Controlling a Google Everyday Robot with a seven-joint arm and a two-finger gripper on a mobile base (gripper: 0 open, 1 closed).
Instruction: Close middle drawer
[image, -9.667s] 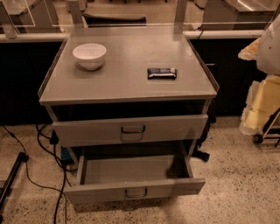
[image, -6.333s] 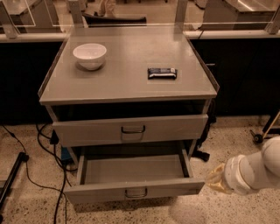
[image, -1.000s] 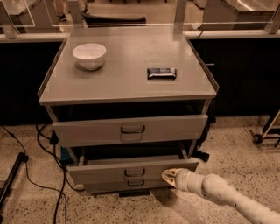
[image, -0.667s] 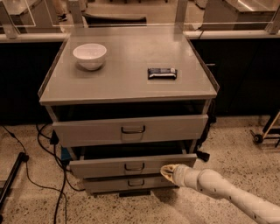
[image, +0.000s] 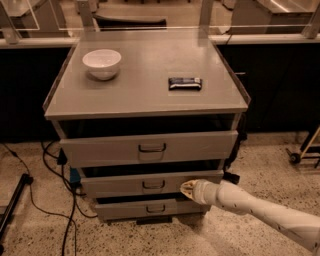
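A: Where was the middle drawer (image: 115, 186) at that moment?

B: Nearly home, by my reading. Its front sat under the top drawer (image: 100, 149) and above the bottom drawer (image: 125, 208), with a dark gap showing along its upper edge, so I judged it not fully in.

A: And the gripper (image: 187, 189)?

B: Against the front panel, just right of the handle (image: 153, 185), with the arm reaching in from the lower right. Whether the claw was open or closed, I couldn't tell.

A: What could have gone wrong from there?

B: The contact was off-centre. Pushing to one side of the handle could have skewed the tray on its runners and jammed it short of shut. The tip could also have skidded across the smooth metal and slipped toward the bottom drawer.

A: Anything on top at risk?

B: A hard shove might have rattled the bowl (image: 102, 62) and the dark packet (image: 185, 83), though both sat well back from the edge.
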